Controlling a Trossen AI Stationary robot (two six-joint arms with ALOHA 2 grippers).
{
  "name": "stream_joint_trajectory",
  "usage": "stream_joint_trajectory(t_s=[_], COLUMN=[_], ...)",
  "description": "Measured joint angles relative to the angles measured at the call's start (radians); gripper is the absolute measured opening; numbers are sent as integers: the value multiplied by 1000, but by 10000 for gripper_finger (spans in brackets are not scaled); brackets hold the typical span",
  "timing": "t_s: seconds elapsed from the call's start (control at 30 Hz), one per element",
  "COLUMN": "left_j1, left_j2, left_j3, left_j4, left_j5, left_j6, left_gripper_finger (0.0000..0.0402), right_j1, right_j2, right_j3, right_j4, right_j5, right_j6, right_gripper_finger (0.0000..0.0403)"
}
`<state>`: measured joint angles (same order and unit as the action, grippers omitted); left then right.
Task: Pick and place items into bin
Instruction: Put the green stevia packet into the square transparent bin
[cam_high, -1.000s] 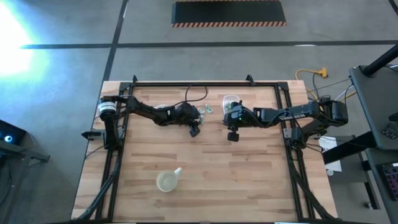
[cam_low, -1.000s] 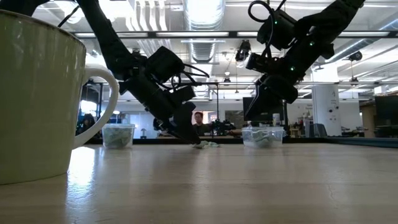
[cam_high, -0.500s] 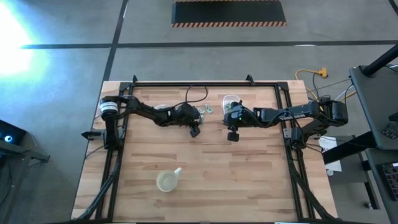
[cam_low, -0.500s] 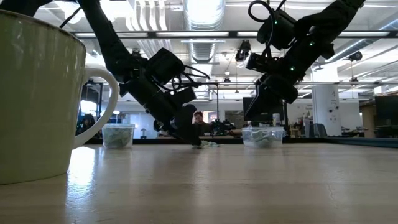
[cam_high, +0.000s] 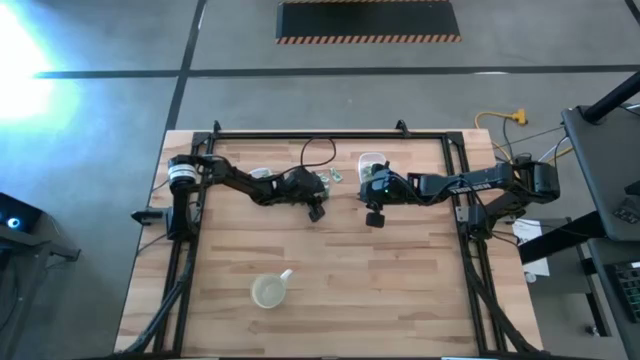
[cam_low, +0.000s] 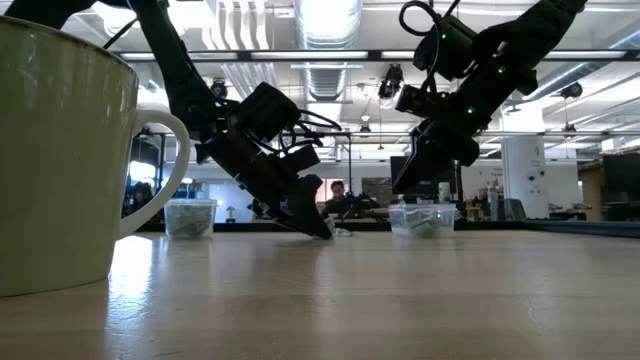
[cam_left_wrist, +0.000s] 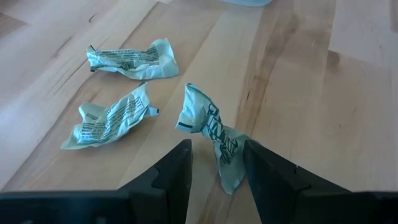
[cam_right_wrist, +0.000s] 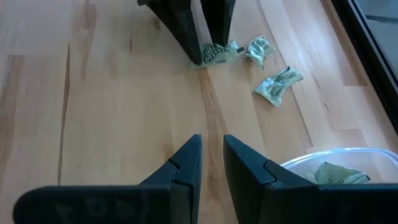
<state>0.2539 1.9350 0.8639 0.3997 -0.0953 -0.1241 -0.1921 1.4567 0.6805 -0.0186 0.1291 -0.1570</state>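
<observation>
Leaning lower than a second ago, the left arm now has its tip on the table at the loose wrappers, where before it hung just short of them. The left gripper stands with jaws apart, straddling one crumpled green wrapper but not yet closed on it. Two more wrappers lie just beside it. The right gripper hasn't moved, jaws narrow and empty, beside the clear bin that already holds pieces. I'd judge a pinch comes next.
</observation>
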Motion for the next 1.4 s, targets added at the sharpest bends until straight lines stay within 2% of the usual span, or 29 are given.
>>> stream_joint_trajectory(t_s=[0.33, 0.7, 0.97, 1.13, 1.4], left_j1=[0, -2, -6, -14, -13], left_j2=[-4, -5, -23, -100, -331], left_j3=[-1, -2, -4, -8, -7], left_j4=[-8, -10, -30, -102, -309], left_j5=[6, 28, 26, 29, 0], left_j6=[0, 0, 1, 30, 60], left_gripper_finger=[120, 7, 7, 3, 2], right_j1=[0, 0, 0, 0, -1], right_j2=[0, 0, 0, 0, 0], right_j3=[0, -2, -2, -3, -6], right_j4=[0, 0, 0, 0, 0], right_j5=[0, 0, 0, 0, 0], right_j6=[0, -3, -4, -4, -9], right_gripper_finger=[57, 57, 57, 57, 57])
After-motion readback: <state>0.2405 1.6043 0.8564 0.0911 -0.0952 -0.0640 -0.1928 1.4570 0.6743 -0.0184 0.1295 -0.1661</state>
